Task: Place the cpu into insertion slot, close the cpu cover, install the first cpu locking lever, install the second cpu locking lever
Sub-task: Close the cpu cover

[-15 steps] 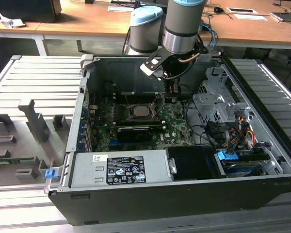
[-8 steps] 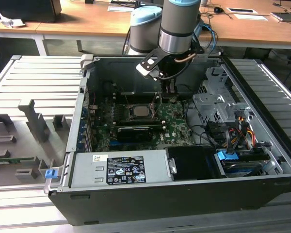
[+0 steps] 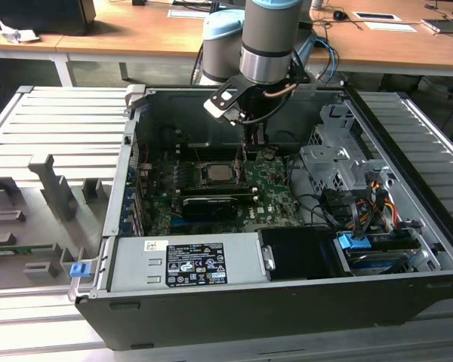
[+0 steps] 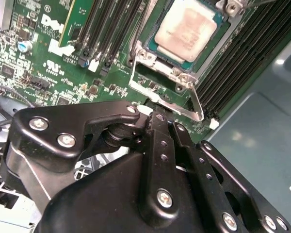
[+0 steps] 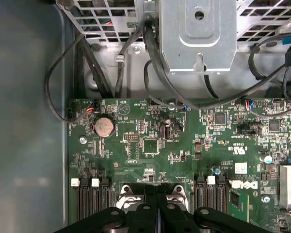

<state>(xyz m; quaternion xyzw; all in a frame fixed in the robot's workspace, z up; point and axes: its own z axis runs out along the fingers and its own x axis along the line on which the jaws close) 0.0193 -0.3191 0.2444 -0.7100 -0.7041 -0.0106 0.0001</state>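
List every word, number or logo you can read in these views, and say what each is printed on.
power supply label: dense black print and symbols, too small to read.
motherboard: white silkscreen markings and a white logo in both wrist views, too small or blurred to quote reliably.
cpu: its grey face is blurred and no characters can be read.
Nothing can be quoted with confidence.

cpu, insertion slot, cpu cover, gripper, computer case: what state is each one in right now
cpu: seated flat in the insertion slot, grey face up
insertion slot: filled by the cpu
cpu cover: raised on its hinge, not closed
gripper: shut, tips close to the cover's free edge
computer case: side open, board exposed
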